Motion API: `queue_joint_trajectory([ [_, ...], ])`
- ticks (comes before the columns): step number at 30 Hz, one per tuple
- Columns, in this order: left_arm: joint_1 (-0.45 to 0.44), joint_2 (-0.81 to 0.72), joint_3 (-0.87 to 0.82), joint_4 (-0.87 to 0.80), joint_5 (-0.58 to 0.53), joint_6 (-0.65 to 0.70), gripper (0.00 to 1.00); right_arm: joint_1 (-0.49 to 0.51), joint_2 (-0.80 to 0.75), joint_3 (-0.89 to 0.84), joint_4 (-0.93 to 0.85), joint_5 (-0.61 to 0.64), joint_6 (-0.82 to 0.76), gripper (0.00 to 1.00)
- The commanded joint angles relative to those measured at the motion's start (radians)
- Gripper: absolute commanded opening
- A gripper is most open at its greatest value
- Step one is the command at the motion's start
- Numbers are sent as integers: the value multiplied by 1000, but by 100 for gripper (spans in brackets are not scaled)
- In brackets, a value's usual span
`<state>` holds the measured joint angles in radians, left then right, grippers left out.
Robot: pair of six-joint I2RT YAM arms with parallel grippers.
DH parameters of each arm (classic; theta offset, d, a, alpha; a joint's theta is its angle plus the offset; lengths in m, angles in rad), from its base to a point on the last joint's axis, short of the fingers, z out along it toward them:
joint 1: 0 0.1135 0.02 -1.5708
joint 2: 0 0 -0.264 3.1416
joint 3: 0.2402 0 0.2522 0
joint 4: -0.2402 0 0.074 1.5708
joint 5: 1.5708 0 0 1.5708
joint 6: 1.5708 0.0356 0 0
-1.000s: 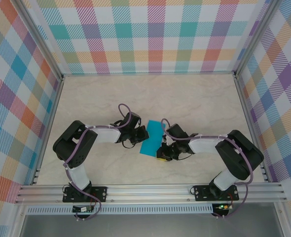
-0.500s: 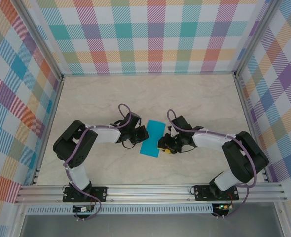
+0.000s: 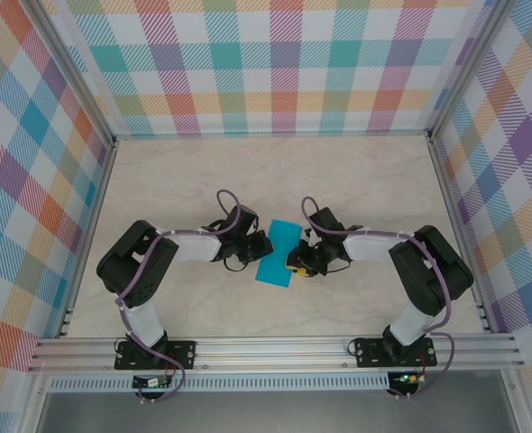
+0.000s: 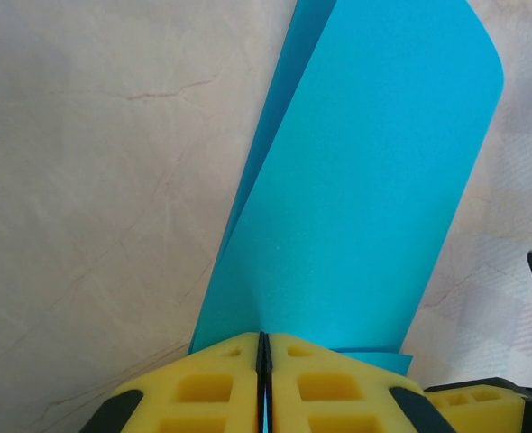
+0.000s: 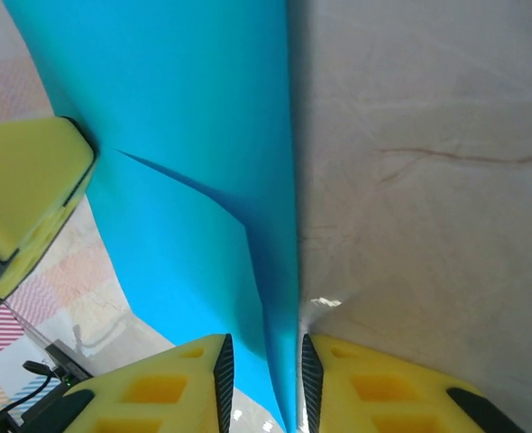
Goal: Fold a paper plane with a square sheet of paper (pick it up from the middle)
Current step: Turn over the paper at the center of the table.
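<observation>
Square sheet of paper [image 3: 278,253]: teal, folded over to a narrow strip, lying mid-table between the two arms, long axis running from near-left to far-right.

Overhead it reads as one flat strip; layers and grip points are too small to make out there, as dark wrist housings cover both contact spots.

Left wrist cam fills that in. It shows 2 layers, the top one curling up w/ a rounded far corner and the lower layer's edge peeking out on the left. Left gripper [image 4: 262,347] has its yellow pads nearly closed, pinching the sheet's near edge. A bit of the right gripper's yellow pad shows at the bottom-right corner, cut off by the frame.

Right wrist cam: right gripper [image 5: 266,347] jaws stand open, and the sheet's folded edge lies between them, with a gap left. The loose edge of one paper layer runs diagonally across the other. The left gripper's pad sits at the left edge, against the sheet.

Table [image 3: 365,180]: pale marbled top. The sheet's underside is hidden in all views.
</observation>
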<state>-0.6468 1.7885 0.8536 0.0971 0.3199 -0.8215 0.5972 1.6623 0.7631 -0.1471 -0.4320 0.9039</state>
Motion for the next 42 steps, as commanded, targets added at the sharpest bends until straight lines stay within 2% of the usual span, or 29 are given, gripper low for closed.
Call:
queue_joint_trajectory([
  [1, -13, -20, -2, -66, -16, 5, 10, 6, 21, 6, 66, -26, 21, 28],
  [9, -13, -32, -5, -90, -48, 2, 9, 4, 18, 11, 64, -15, 35, 30],
  [14, -11, -47, -8, -119, -85, 0, 8, 3, -28, 8, -3, 73, 19, 33],
  [17, -11, -43, -7, -122, -85, 0, 8, -9, -32, 31, -32, 86, -1, 34],
  [26, -11, -43, -13, -120, -87, 0, 8, -32, 47, 74, 28, 7, -9, 34],
  [32, -11, -48, -21, -120, -90, -1, 7, -37, 69, 70, 28, 29, 8, 35],
  [42, -11, -44, -25, -115, -93, -13, 7, -37, 65, 49, 121, -51, 27, 29],
])
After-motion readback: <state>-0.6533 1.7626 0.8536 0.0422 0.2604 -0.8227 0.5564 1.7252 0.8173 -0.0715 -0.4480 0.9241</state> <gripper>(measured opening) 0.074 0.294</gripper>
